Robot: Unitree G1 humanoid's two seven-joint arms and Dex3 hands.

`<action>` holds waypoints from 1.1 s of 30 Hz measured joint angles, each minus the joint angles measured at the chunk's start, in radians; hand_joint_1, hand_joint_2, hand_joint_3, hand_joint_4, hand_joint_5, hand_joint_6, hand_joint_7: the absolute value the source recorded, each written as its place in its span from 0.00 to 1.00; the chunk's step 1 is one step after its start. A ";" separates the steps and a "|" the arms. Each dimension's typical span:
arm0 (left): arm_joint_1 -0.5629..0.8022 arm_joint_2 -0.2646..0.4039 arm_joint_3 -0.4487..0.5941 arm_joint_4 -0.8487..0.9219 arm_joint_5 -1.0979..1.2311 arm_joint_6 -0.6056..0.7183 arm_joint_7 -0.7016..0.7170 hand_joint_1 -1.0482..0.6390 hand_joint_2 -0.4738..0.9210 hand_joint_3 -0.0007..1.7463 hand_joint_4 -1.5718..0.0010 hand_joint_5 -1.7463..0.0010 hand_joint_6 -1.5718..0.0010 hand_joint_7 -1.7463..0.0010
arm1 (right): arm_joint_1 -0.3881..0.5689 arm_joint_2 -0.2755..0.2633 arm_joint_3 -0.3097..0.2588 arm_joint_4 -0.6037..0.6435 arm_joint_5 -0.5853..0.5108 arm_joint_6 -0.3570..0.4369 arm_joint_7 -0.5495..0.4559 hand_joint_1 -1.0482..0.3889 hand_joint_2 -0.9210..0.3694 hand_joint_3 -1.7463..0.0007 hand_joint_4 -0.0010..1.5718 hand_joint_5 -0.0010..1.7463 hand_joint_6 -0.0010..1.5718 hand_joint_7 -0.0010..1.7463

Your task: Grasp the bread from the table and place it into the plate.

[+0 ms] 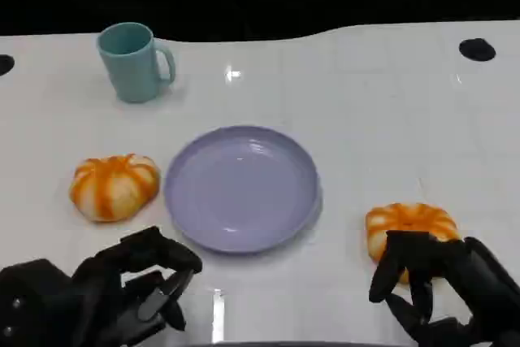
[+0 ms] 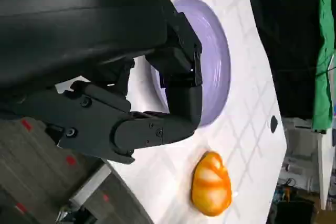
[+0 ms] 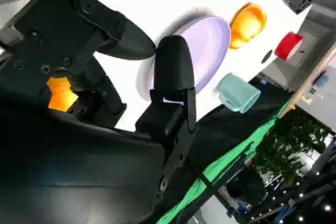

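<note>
Bread on both sides of the plate, and the right hand (image 1: 443, 286) is over one piece! That bun (image 1: 409, 227) sits on the white counter (image 1: 366, 119) to the right of the plate, round and glossy, orange stripes over a pale crust, shaped like a small pumpkin. Black fingers (image 1: 398, 270) drape over its near edge, nearly closed and curved down; whether they actually press the crust, I cannot tell. From the right wrist view a sliver of orange shows just under the palm, fingertips nearly together.

Second bun (image 1: 114, 187), same ribbed dome, lies left of the plate, well apart from any hand. Between them, the plate (image 1: 241, 188): smooth lilac plastic, shallow, round, with a raised rim and a soft shine, nothing in it.

Left hand (image 1: 134, 286) low at the near edge of the counter, fingers loosely curled in, holding nothing, short of the left bun.

Back left, a teal mug (image 1: 132, 61), matte, straight-sided, handle pointing right. Counter surface glossy, faint grid lines, light glare.
</note>
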 measured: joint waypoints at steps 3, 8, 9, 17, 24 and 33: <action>-0.003 -0.002 -0.001 0.000 0.000 0.000 0.000 0.38 1.00 0.27 0.57 0.00 0.58 0.28 | 0.000 0.000 0.000 0.000 0.001 0.003 0.004 0.69 0.52 0.22 0.65 1.00 0.53 0.79; -0.005 -0.002 -0.004 0.000 0.001 0.000 0.000 0.38 1.00 0.27 0.57 0.00 0.58 0.28 | 0.000 0.000 0.000 0.000 0.003 0.003 0.005 0.70 0.51 0.23 0.64 1.00 0.52 0.78; -0.006 -0.002 -0.004 0.000 0.001 0.000 0.000 0.38 1.00 0.28 0.57 0.00 0.59 0.28 | 0.000 0.000 0.000 0.000 0.004 0.003 0.006 0.70 0.51 0.23 0.64 1.00 0.52 0.78; -0.007 -0.002 -0.004 0.000 0.000 0.000 0.000 0.38 1.00 0.28 0.57 0.00 0.59 0.27 | 0.000 0.000 0.001 0.000 0.005 0.003 0.006 0.71 0.51 0.23 0.64 1.00 0.53 0.78; -0.007 -0.002 -0.004 0.002 0.000 0.000 0.000 0.38 1.00 0.28 0.57 0.00 0.59 0.27 | 0.000 0.001 0.001 0.000 0.006 0.003 0.006 0.71 0.51 0.23 0.66 1.00 0.53 0.77; -0.008 -0.005 -0.008 0.012 0.002 -0.011 0.000 0.36 1.00 0.27 0.56 0.00 0.59 0.26 | 0.003 0.010 -0.001 -0.011 0.042 0.031 0.006 0.71 0.47 0.30 0.49 0.82 0.47 0.56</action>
